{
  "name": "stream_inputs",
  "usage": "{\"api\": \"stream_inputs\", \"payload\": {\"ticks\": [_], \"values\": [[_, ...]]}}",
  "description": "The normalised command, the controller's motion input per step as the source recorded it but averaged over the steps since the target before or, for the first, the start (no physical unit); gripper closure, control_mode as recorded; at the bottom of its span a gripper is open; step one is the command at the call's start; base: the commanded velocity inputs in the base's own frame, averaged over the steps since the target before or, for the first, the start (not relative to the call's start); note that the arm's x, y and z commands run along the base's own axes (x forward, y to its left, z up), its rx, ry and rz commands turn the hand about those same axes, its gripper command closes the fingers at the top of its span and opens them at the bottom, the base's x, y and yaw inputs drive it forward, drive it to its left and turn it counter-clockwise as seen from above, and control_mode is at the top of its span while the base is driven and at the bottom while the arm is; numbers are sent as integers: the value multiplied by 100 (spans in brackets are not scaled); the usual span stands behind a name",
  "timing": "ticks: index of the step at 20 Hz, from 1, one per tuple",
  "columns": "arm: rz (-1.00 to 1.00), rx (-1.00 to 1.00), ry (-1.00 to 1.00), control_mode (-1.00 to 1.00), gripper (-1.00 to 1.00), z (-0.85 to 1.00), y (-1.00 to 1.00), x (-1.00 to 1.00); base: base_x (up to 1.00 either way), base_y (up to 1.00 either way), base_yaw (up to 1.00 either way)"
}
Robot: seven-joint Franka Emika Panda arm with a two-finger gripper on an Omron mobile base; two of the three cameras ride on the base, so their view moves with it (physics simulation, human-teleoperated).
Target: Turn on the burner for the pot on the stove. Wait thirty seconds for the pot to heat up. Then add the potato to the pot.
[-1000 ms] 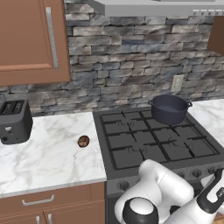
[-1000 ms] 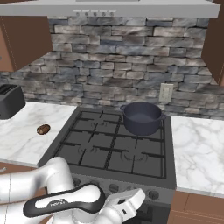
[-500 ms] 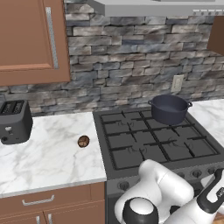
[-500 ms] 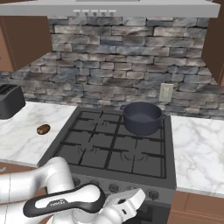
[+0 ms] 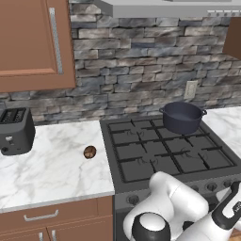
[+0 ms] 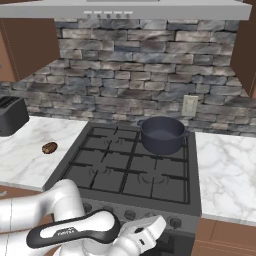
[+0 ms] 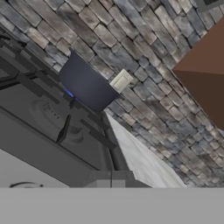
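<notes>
The dark blue-grey pot (image 5: 182,117) (image 6: 161,135) (image 7: 85,85) stands without a lid on the back right grate of the black stove (image 5: 160,157) (image 6: 125,170). It covers the burner beneath it. The brown potato (image 5: 89,151) (image 6: 49,147) lies on the marble counter just left of the stove. My gripper (image 6: 156,227) is low in front of the stove's grey front panel, close to the round knobs (image 6: 175,222) at its right end. It is shut, and I see nothing held in it. The hand view looks, rolled, up over the stove's front edge toward the pot.
A black toaster (image 5: 15,132) (image 6: 11,115) sits at the far left of the counter. A wall outlet (image 5: 190,89) (image 6: 189,105) is behind the pot on the stone backsplash. Marble counter (image 6: 225,175) continues right of the stove, with wooden cabinets above.
</notes>
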Motion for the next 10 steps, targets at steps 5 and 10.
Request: {"api": "stream_inputs", "payload": {"ticks": [5,10], "values": [[0,0,0,-100,100,0,0,0,0,0,0],[0,0,0,-100,100,0,0,0,0,0,0]]}}
